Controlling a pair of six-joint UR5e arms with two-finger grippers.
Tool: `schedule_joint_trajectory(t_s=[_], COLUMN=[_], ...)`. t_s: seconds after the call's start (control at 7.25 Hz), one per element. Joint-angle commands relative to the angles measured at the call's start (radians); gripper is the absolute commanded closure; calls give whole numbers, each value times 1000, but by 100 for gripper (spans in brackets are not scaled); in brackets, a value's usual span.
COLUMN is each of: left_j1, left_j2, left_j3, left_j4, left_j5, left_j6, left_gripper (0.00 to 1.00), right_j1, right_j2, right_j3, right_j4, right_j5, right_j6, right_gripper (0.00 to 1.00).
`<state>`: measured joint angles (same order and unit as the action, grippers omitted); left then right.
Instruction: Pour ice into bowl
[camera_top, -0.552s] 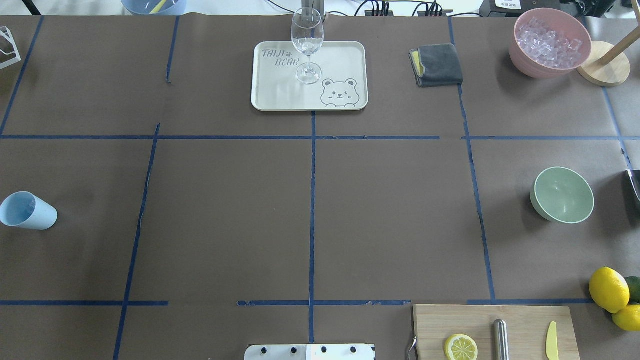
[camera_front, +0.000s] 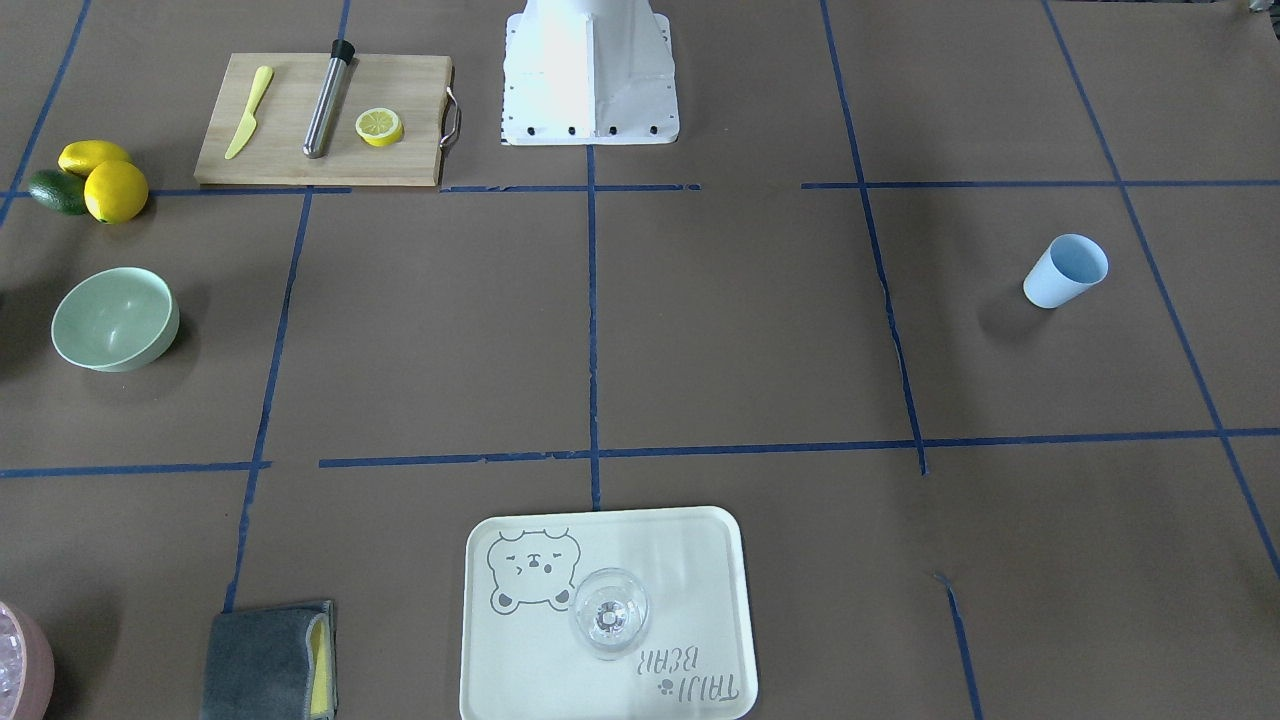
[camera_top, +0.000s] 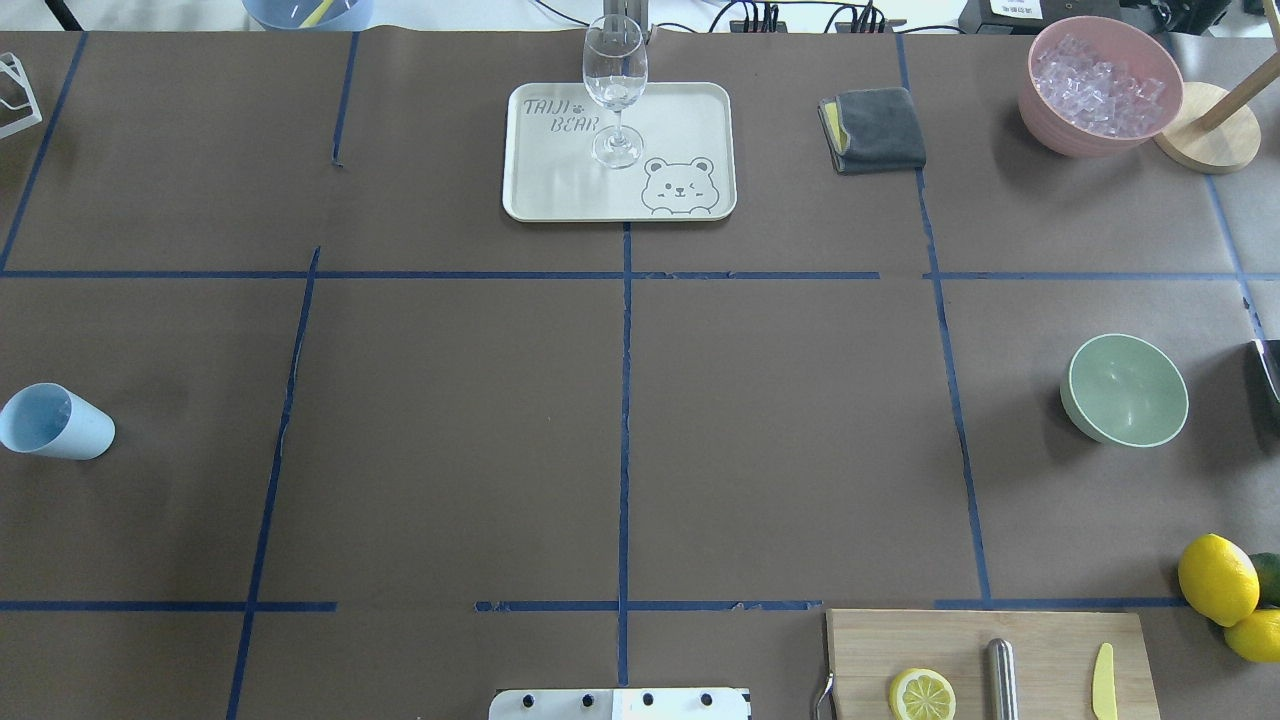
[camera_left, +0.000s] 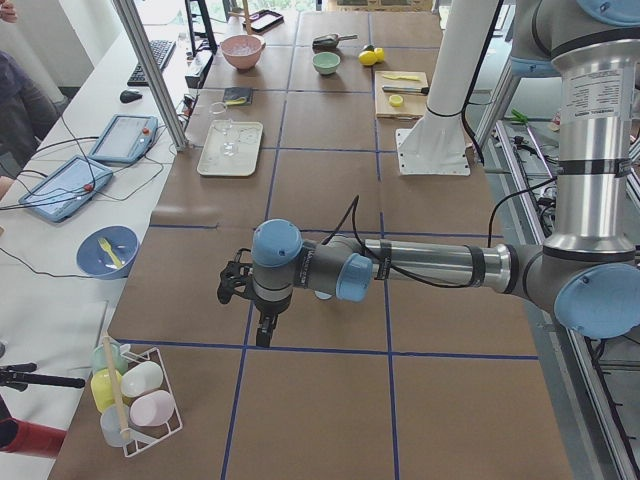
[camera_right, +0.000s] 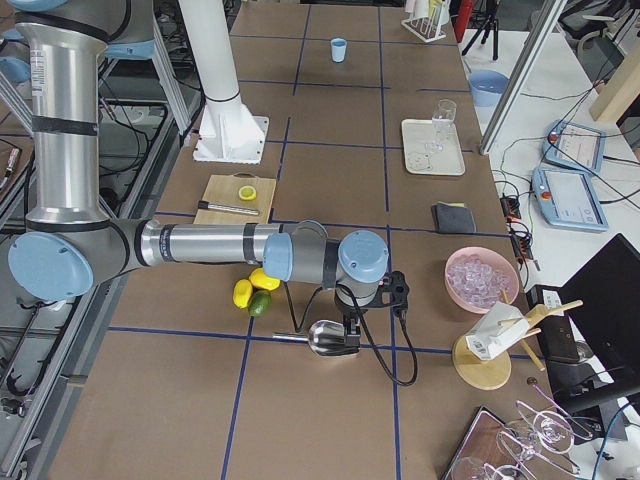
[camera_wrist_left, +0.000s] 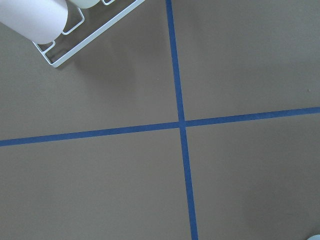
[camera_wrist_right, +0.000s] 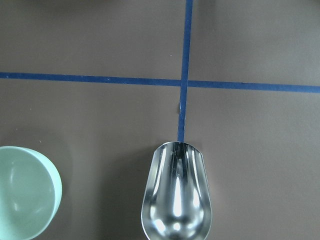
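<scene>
Overhead view, matching the frame 0.6 s before: every object lies where it did, and neither arm shows in it. The worktop (camera_top: 450, 420) is covered in matt brown paper crossed by blue tape lines.

From left to right:
- **Left end effector** (camera_left: 266, 332): seen only from the side, it hangs over the paper near a white wire rack (camera_left: 140, 400) of pale cups. Whether it is open or closed cannot be told.
- **Blue cup** (camera_top: 55, 422): tapered, smooth, pale blue.
- **Tray** (camera_top: 560, 190): cream, rectangular with rounded corners, printed with a bear. It carries an upright clear stemmed glass (camera_top: 614, 80).
- **Cloth** (camera_top: 880, 130): folded, grey, soft, with a yellow layer at one edge.
- **Pink bowl** (camera_top: 1060, 135): round, heaped with clear glassy cubes (camera_top: 1095, 80), at the far right corner.
- **The bowl** (camera_top: 1124, 390): mint-green, round and matt, its inside bare. It stands near the right edge, between the pink bowl and two glossy yellow lemons (camera_top: 1217, 578).
- **Wooden board** (camera_top: 1050, 640): pale grain, bearing a lemon half (camera_top: 921, 694), a steel rod (camera_top: 1000, 680) and a yellow knife (camera_top: 1102, 682).
- **Right end effector** (camera_right: 350, 330): it hangs well above a steel scoop (camera_right: 325, 338), just beside the lemons. It is open and does not clasp the scoop.

In the right wrist view the scoop is mirror-polished with a rounded hollow that shows only metal. It lies along a tape line, apart from the bowl
</scene>
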<state>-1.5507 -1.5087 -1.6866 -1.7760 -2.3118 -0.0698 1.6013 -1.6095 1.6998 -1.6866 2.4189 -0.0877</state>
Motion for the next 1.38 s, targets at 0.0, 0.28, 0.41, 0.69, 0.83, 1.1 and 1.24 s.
schedule_joint_trajectory(t_s=[0.0,0.28,0.41,0.69,0.83,1.1,1.24], left_j1=[3,7,12,75,111,196,236], left_j2=[-10,-5,-2,45,135,241,260], left_j3=[-60,-161,-197,-231,-252,-321,-355], left_j4=[-3,-6,-7,-118,-301,-468,-471], left_j5=[2,3,2,9,29,110,159], left_j6=[-10,-10,-11,-181,-309,-479,-525], left_gripper=[0,0,0,0,0,0,1], right_j1=[-24,-44,-72,-168,-235,-344,-394], right_j2=[37,19,10,-7,-23,-105,-148], right_j3=[-24,-17,-14,-11,-11,-11,-11], right_j4=[-2,11,77,268,398,670,776], right_j5=[5,37,40,26,-12,-85,-110], right_j6=[40,40,78,310,480,731,809], right_gripper=[0,0,0,0,0,0,0])
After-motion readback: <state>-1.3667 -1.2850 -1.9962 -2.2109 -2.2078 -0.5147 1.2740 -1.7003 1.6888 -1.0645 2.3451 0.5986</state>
